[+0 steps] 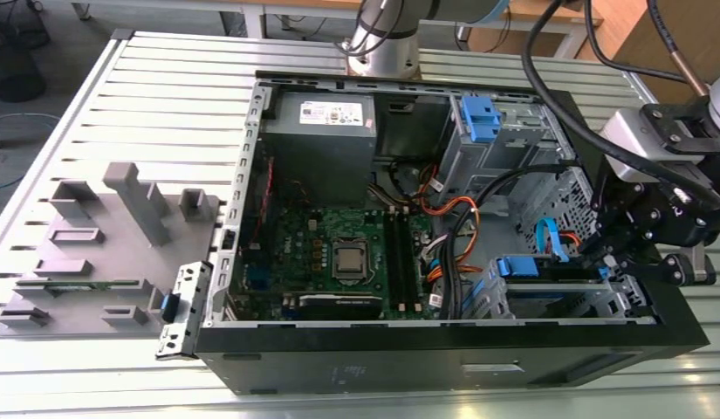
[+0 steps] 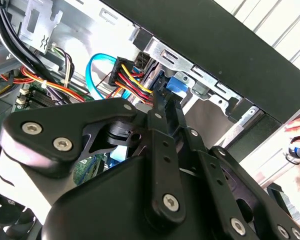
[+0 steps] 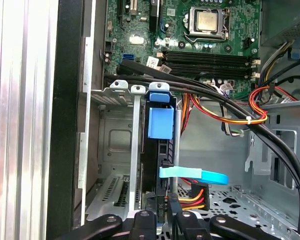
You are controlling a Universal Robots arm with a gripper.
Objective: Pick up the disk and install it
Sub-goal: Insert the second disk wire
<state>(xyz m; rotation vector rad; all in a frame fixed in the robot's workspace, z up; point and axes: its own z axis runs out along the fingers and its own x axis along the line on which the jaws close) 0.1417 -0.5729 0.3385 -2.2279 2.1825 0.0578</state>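
The disk (image 3: 159, 150) stood edgewise in its bay beside the fingers of the gripper (image 3: 162, 216); power wires (image 3: 192, 196) just beside them could be snagged.

Black computer case (image 1: 453, 367); green motherboard (image 1: 336, 253); blue carrier frame on the disk (image 3: 161, 122); light-blue data cable (image 3: 195, 175); orange, yellow and red wires (image 3: 250, 112); black gripper (image 3: 160, 220).

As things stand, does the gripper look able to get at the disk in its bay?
Probably yes: the gripper is already at the drive cage, right by the disk standing on edge there, though orange and black cables run close alongside.
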